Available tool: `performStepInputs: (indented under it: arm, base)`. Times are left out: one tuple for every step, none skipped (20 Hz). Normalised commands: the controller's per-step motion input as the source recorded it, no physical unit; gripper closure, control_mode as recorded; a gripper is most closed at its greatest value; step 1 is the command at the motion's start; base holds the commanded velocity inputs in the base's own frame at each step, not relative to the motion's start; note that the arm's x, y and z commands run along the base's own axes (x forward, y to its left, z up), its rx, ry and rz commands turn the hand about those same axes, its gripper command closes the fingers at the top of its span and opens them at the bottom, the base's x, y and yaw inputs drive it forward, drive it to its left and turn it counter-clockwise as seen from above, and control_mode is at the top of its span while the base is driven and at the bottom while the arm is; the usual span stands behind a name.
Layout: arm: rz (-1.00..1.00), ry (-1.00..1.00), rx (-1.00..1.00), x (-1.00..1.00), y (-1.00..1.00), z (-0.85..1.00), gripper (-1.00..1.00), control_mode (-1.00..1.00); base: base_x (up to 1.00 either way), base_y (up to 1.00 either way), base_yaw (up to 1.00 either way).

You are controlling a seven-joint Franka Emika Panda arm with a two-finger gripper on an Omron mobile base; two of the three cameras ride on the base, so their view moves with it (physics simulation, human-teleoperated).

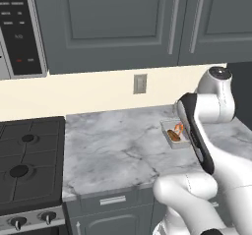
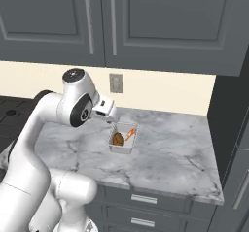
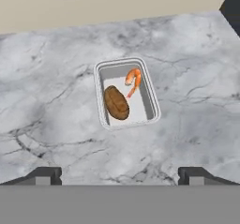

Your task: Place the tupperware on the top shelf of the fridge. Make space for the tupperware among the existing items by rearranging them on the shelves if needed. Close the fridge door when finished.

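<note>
Hand view: pincer (image 3: 120,174) wide open, empty, hovering over marble tabletop (image 3: 197,120). Tupperware (image 3: 125,93) at 12 o'clock from fingertips, holding brown patty (image 3: 116,103) and shrimp (image 3: 132,79). Risk: off-centre descent clips thin rim, tips tub, spills contents.

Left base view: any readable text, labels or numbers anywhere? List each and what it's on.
Black microwave control panel: rows of small white button labels and a small red mark, all too blurred to read.
Grey wall outlet plate: no text.
Clear rectangular tupperware on the grey marble counter: no label.
Nothing else carries writing.
</note>
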Motion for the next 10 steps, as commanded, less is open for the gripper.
performStepInputs:
  arm:
    - [-0.45,0.0,0.0,-0.55,-0.59,-0.8,-1.0,-1.0]
    - [-0.46,-0.04,0.05,-0.32,-0.41,-0.74,-1.0,-1.0]
    - [-0.47,-0.12,0.11,-0.08,-0.22,-0.75,-1.0,-1.0]
    - [-0.49,-0.13,0.17,0.0,-0.18,-0.74,-1.0,-1.0]
    - [-0.5,-0.08,0.19,0.0,-0.14,-0.7,-1.0,-1.0]
    - [-0.55,-0.05,0.21,0.0,-0.19,-0.72,-1.0,-1.0]
    - [-0.58,0.0,0.22,0.0,-0.24,-0.71,-1.0,-1.0]
    - [-0.59,0.0,0.25,0.0,-0.21,-0.67,-1.0,-1.0]
    - [-0.57,0.0,0.33,0.0,-0.28,-0.56,-1.0,-1.0]
    - [-0.56,0.0,0.33,0.0,-0.3,-0.56,-1.0,-1.0]
  base:
    - [0.0,0.0,0.0]
    - [0.0,0.0,0.0]
    - [0.0,0.0,0.0]
    - [0.0,0.0,0.0]
    - [0.0,0.0,0.0]
    - [0.0,0.0,0.0]
    - [0.0,0.0,0.0]
    - [0.0,0.0,0.0]
    - [0.0,0.0,0.0]
    - [0.0,0.0,0.0]
